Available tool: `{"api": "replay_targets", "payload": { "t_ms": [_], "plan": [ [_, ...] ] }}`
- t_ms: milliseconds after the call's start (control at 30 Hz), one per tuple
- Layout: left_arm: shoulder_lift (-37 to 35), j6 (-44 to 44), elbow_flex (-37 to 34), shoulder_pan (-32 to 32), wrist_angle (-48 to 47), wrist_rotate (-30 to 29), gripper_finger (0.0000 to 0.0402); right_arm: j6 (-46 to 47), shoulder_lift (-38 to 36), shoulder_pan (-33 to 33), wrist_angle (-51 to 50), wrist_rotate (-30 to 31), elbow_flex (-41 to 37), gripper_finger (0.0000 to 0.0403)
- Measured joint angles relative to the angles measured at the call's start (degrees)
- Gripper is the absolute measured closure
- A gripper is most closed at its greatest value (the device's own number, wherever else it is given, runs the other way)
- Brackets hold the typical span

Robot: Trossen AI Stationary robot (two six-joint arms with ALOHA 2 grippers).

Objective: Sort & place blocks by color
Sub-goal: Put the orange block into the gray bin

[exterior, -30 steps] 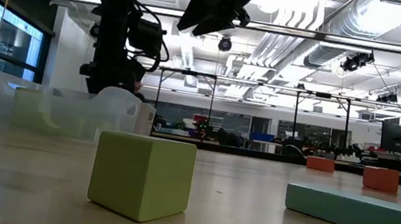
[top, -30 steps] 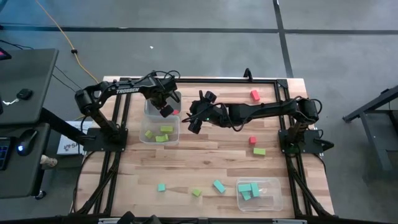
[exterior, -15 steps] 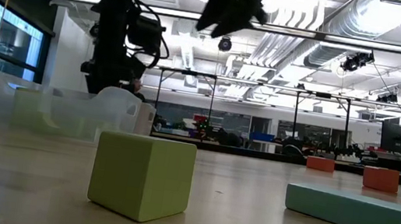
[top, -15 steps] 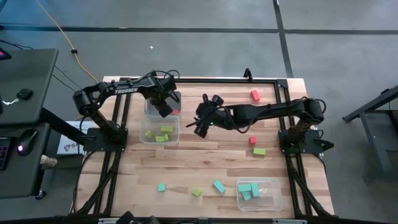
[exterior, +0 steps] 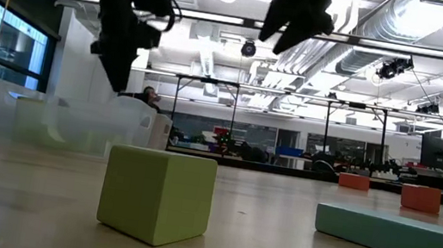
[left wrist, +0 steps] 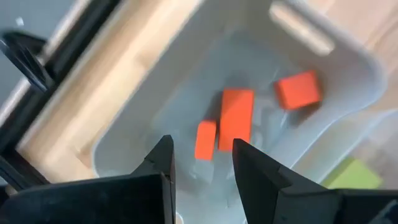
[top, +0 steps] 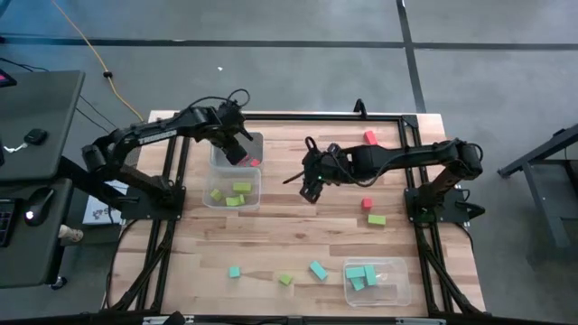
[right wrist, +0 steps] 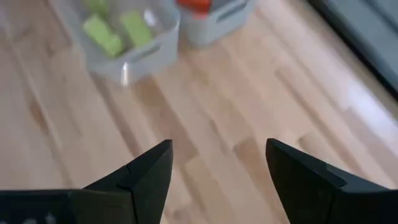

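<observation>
Jaws on your left gripper (left wrist: 202, 165) now stand a little apart and hold nothing; a second ago they were pinched tight over the tub of reds (top: 240, 150), and since then the arm has lifted straight up. Below those jaws, inside that tub, lie three red blocks (left wrist: 236, 119): a long bar, a small piece touching its side, and a cube a little apart. Which of the three, if any, that opening of the jaws released you cannot tell, so leave it open whether a new red counts as sorted.

Your right gripper (top: 310, 184) has jaws spread wide and empty. Over the same second it has pulled away from the tubs and out over open bench (top: 298, 230), and the tub of lime green blocks (right wrist: 121, 34) now sits well ahead of those jaws.

Work left for you: a red cube (top: 370, 137) near the far edge, another red block (top: 367, 204) and a lime bar (top: 377, 219) lie beyond the right jaws toward that arm's base. Two teal pieces (top: 317, 270) and a lime cube (top: 285, 280) wait at the near edge, beside the tub of teals (top: 393, 287). My guess: the right arm goes for the loose red.
</observation>
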Motion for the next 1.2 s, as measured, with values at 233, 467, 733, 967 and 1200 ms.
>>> {"api": "replay_targets", "payload": {
  "t_ms": [233,467,733,967,1200],
  "plan": [
    [-7.17,-0.03,3.54,-0.98,0.13,0.03,0.0312,3.67,0.00,0.13,-6.83,-4.34,0.00,0.0155],
    [-12.10,-0.39,8.24,-1.71,0.79,0.76,0.0313,4.88,0.00,0.37,-10.18,-4.17,0.00,0.0155],
    [-13.94,-4.05,10.32,-3.09,0.84,2.28,0.0314,4.52,-0.02,0.37,-12.82,-7.66,-2.13,0.0155],
    [-14.47,-4.07,10.19,-7.27,0.47,2.83,0.0314,7.27,0.00,2.41,-15.79,-11.47,-7.83,0.0155],
    [-14.47,-4.07,10.19,-8.77,0.47,2.76,0.0314,11.48,0.00,5.62,-18.30,-11.84,-13.48,0.0155]
  ]
}}
